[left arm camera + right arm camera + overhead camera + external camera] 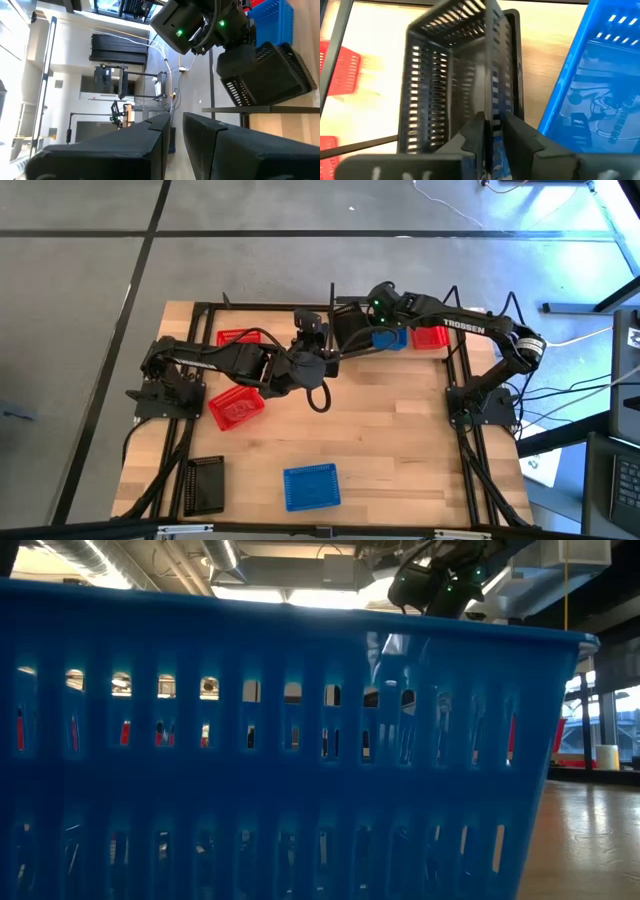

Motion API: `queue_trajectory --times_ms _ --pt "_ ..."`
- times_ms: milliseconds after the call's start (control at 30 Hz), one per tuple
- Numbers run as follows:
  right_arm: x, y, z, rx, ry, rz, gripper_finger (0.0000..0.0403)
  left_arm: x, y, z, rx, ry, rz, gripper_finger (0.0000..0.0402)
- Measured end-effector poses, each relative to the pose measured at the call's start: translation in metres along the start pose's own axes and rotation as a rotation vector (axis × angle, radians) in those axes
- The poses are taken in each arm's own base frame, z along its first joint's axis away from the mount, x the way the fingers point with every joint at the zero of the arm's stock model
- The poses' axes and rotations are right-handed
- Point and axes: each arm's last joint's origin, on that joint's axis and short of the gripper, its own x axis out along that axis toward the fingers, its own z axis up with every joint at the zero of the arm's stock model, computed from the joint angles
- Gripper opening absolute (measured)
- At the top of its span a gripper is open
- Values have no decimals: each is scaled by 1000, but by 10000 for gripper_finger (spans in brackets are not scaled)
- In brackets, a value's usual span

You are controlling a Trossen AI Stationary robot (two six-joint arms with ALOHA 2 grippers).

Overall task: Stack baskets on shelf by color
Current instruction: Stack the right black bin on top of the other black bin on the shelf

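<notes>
Three baskets lie loose on the table [400,430], off the shelf [270,305] along its far edge: a red basket [237,408] toward the left edge, a black one [205,485] at the near left corner, and a blue one [311,486] at the near edge, so close to the low camera that it fills that view. On the shelf, one red shelf basket [232,338] sits at the left end and another red one [430,335] at the right end, with a blue shelf basket [390,338] beside it. The right gripper [491,125] is over the shelf's middle, its fingers astride one wall of the black basket [435,75] there, which stands tipped up. Whether they pinch that wall or have let go, I cannot tell. A second black rim seems to sit behind it. The left gripper [174,117] hovers just beside it, its fingers a narrow gap apart and holding nothing. I judge the job about half done: the black is going in, the loose three remain, and the reds stand at opposite ends.
</notes>
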Motion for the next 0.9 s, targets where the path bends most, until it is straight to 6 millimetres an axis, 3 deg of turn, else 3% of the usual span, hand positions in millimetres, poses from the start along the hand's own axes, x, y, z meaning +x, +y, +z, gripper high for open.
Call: queue_trajectory --times_ms 567,900 --pt "-3 1 1 -107 -6 23 63 0 0 0 -44 1 0 47" --pt "-2 2 3 -100 -28 24 10 0 0 0 -43 1 0 47"
